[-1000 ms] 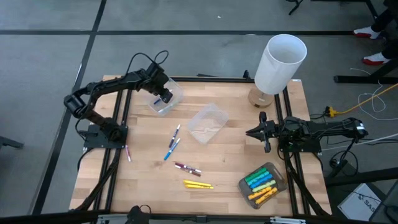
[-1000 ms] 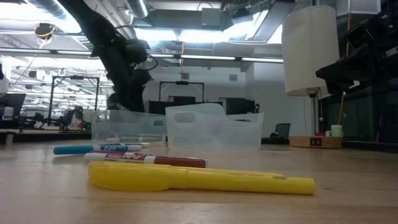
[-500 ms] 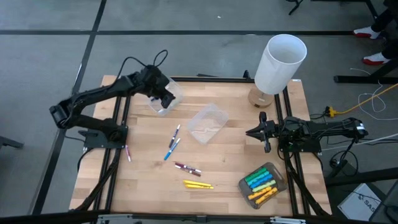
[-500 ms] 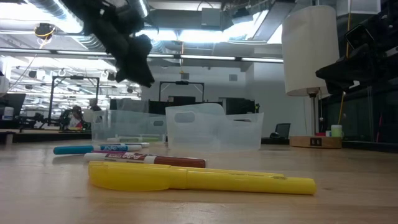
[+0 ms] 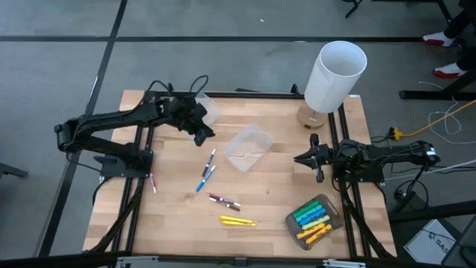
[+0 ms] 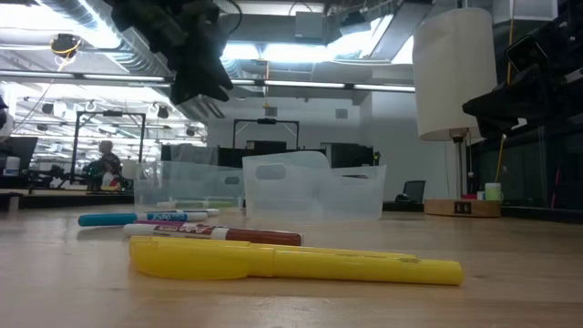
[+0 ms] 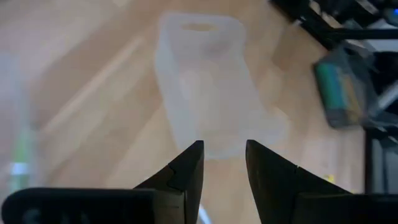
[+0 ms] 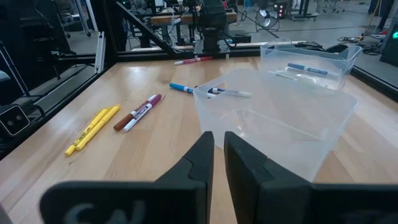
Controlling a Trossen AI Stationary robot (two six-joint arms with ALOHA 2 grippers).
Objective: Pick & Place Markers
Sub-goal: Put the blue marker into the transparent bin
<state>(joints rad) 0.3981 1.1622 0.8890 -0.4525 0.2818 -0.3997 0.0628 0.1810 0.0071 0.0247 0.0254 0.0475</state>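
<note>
Markers (image 5: 207,173) lay loose on the table just ahead of my left gripper (image 5: 201,135), which I had lifted clear of the far tub (image 5: 208,110) with fingers apart and empty, one apparently dropped off, next pick due.

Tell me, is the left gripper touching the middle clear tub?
Apart. The low view shows the left gripper hanging in the air, well above the middle clear tub.
</note>
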